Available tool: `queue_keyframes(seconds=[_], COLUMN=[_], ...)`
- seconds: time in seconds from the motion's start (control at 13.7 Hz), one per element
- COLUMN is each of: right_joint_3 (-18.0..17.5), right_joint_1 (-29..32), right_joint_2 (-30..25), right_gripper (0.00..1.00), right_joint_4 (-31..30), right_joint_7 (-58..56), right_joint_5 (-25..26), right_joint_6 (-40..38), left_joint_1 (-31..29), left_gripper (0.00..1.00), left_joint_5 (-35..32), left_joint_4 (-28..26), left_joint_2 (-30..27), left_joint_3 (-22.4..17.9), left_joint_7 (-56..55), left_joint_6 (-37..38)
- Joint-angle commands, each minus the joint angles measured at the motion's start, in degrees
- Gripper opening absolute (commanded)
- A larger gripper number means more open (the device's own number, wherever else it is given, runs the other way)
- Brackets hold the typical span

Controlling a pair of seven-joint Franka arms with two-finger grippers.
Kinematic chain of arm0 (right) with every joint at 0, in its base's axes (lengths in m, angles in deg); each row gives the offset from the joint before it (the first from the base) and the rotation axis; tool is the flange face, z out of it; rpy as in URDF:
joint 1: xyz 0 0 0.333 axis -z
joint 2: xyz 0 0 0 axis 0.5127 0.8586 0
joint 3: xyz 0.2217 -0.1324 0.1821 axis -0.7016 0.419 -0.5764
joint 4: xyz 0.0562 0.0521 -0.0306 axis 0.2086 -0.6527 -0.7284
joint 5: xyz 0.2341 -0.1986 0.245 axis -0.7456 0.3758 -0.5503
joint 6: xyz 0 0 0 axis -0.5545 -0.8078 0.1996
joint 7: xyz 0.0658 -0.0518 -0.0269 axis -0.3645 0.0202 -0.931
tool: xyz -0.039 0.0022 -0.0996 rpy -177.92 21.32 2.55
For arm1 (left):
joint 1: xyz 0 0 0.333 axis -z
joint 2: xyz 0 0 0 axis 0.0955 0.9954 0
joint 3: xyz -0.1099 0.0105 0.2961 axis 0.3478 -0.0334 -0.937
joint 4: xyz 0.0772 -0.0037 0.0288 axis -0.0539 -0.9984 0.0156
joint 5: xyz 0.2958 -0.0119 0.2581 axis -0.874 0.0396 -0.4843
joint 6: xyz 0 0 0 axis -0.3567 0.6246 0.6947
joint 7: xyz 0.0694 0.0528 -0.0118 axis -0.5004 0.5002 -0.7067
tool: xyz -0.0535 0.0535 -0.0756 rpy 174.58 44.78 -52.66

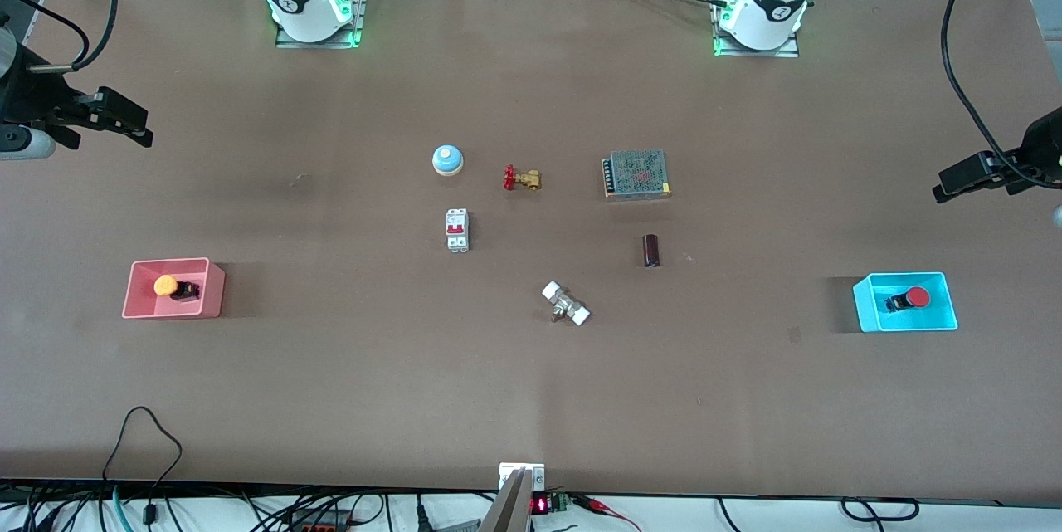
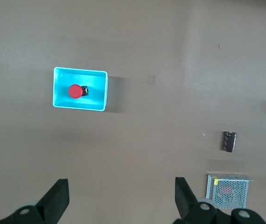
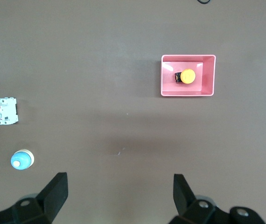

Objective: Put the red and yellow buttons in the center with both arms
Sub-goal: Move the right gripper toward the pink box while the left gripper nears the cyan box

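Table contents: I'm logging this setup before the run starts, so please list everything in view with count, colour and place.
Yellow button: one, orange-yellow cap, in the pink tray at the right arm's end.
Red button: one, red cap, in the cyan tray at the left arm's end.
Bell: one, blue, mid-table.
Valve: one, brass with red handwheel, beside the bell.
Circuit breaker: one, white, nearer the camera than the bell.
Power supply: one, metal mesh.
Cylinder: one, dark.
White-capped fitting: one.
Left gripper: open, over bare table.
Right gripper: open, over bare table.
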Motion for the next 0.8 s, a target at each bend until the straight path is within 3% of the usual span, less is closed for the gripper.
queue_keyframes(seconds=[0.0, 0.51, 0.73], right_joint_3=[0.0, 0.2, 0.2], right_joint_1=[0.4, 0.9, 3.1], right_joint_2=[-0.1, 2.6, 6.8], right_gripper=[1.00, 1.00, 1.00], right_joint_4=[-0.1, 0.0, 0.0], right_joint_7=[0.6, 0.6, -0.1], right_joint_5=[0.6, 0.6, 0.7], right_joint_6=[-0.1, 1.0, 0.8], left_joint_1=[-0.4, -0.1, -0.3], left_gripper=[1.00, 1.00, 1.00], left_joint_5=[-0.5, -0.2, -0.9], left_joint_4=[-2.2, -1.5, 0.6], left_joint_2=[-1.9, -0.8, 3.5], left_joint_3=[0.4, 0.3, -0.1], left_joint_7=[0.1, -0.7, -0.3], left_joint_6=[0.7, 0.5, 0.0])
